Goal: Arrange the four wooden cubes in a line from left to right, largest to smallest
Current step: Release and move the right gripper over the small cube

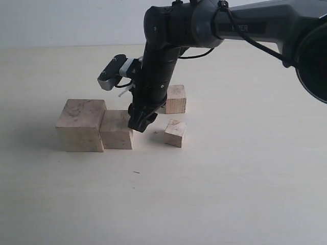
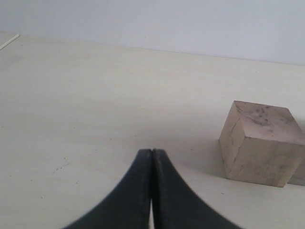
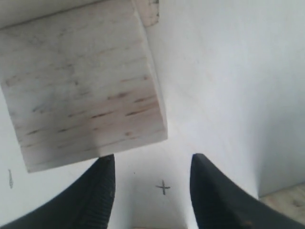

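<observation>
The four wooden cubes stand on the pale table. The largest cube [image 1: 80, 125] is at the left, with the second cube [image 1: 116, 130] touching its right side. The smallest cube [image 1: 175, 133] sits apart further right, and the third cube [image 1: 176, 99] stands behind it, partly hidden by the arm. My right gripper [image 1: 142, 122] hangs just off the second cube's right side. It is open [image 3: 152, 162] with only bare table between its fingers, one fingertip [image 3: 106, 164] close to the second cube [image 3: 86, 90]. My left gripper [image 2: 152, 151] is shut on nothing, to the side of the largest cube [image 2: 259, 143].
A small pen cross [image 3: 162, 187] marks the table between the right fingers. A corner of another cube [image 3: 286, 200] shows at the edge of the right wrist view. The right arm [image 1: 163, 56] reaches in from the upper right over the cubes. Bare table lies in front.
</observation>
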